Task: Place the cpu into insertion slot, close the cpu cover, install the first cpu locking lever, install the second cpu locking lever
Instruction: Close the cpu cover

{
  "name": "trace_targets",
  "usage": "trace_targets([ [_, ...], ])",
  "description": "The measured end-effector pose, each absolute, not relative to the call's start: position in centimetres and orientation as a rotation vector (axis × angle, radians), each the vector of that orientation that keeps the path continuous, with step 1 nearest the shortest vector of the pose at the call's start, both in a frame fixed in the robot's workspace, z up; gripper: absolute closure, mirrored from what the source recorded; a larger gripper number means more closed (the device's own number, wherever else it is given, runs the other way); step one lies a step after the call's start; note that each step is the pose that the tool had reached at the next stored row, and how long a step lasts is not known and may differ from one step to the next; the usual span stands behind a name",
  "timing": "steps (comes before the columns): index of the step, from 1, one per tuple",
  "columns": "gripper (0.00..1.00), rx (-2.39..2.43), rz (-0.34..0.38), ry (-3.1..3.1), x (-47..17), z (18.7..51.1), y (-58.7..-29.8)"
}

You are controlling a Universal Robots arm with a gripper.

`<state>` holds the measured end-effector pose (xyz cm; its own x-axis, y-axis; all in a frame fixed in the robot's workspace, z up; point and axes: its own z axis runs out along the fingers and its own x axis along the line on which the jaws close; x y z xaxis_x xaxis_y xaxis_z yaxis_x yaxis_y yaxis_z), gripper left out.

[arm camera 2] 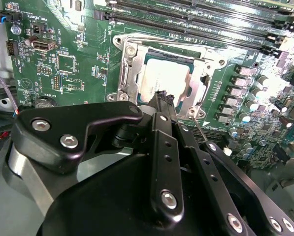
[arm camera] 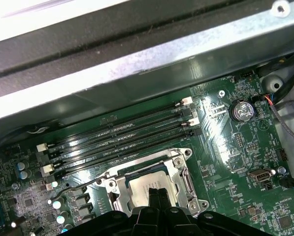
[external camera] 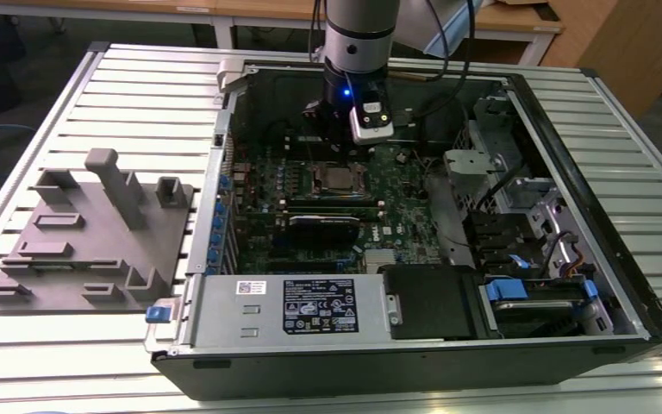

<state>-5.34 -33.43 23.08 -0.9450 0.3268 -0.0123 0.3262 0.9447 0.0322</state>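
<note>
The gripper (arm camera 2: 161, 97) is clenched on nothing, its tips just above one edge of the cpu (arm camera 2: 166, 73). The cpu lies in the insertion slot (arm camera 2: 128, 49) under the cpu cover (arm camera 2: 199, 61). Long black slots (arm camera: 117, 132) run close beside.

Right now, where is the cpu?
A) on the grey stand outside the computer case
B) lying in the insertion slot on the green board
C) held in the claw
B: the cpu lies flat in the insertion slot, with the slot's silvery rim around it.
</note>
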Motion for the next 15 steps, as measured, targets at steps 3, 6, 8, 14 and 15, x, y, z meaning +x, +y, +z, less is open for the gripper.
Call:
trace_targets([
  [3,0.9,0.517,0.046,3.081,-5.34,23.08,-33.43],
  [6,0.9,0.517,0.046,3.081,-5.34,23.08,-33.43],
  [8,0.9,0.51,0.046,3.082,-5.34,23.07,-33.43],
  [14,0.9,0.462,0.047,3.09,-5.34,23.04,-33.43],
  [15,0.9,0.454,0.047,3.091,-5.34,23.03,-33.43],
])
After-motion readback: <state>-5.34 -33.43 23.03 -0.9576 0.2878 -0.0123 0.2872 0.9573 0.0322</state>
